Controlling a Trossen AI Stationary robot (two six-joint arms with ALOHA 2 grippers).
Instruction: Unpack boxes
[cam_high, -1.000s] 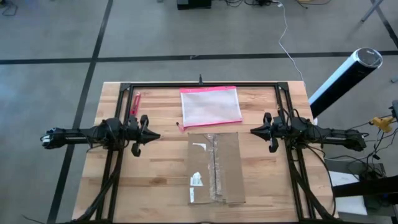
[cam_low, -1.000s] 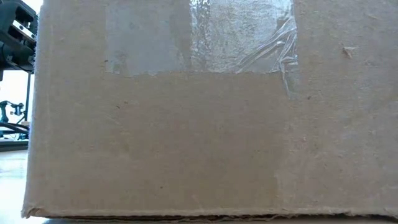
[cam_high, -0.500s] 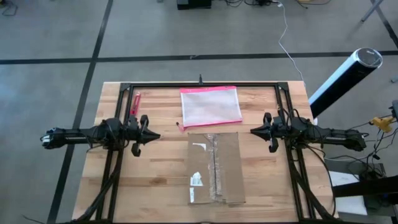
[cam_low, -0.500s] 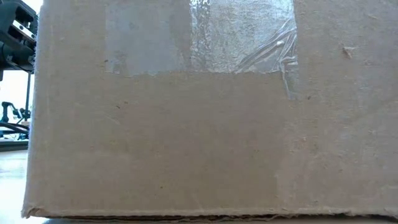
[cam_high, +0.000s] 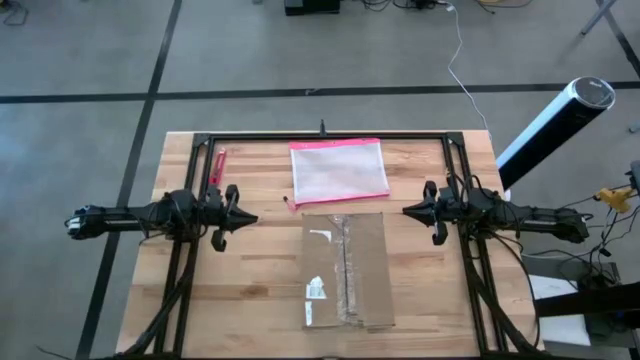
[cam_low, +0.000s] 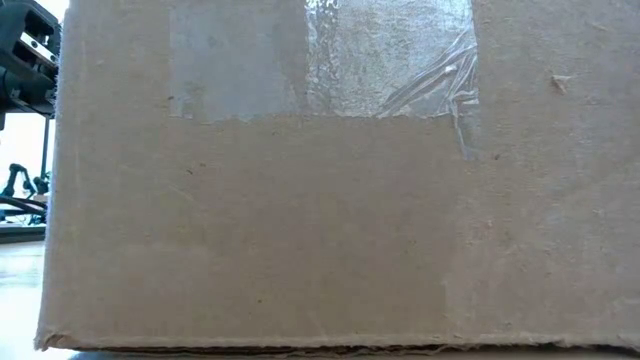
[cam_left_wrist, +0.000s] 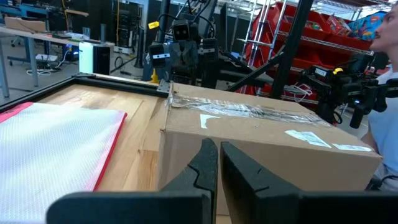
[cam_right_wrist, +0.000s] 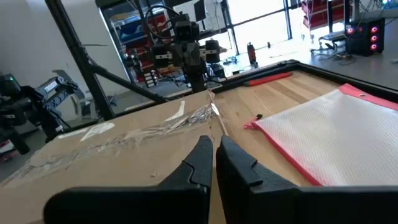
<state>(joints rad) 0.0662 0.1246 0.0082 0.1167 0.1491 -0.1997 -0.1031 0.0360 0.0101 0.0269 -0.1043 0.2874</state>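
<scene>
Nothing has moved since the earlier frames — both arms sit exactly as they did. Your left gripper (cam_high: 244, 218) hovers left of the cardboard box (cam_high: 345, 270), fingers pressed nearly together and empty; your right gripper (cam_high: 408, 211) mirrors it on the other side, also narrowed and holding nothing. Taped along its seam, flaps down, the box lies at the table's (cam_high: 260, 300) near middle — just beside the pink-edged pouch (cam_high: 338, 170).

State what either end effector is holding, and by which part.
Nothing: the left end effector and right end effector hang shut and empty, beside the taped brown cardboard box.
</scene>
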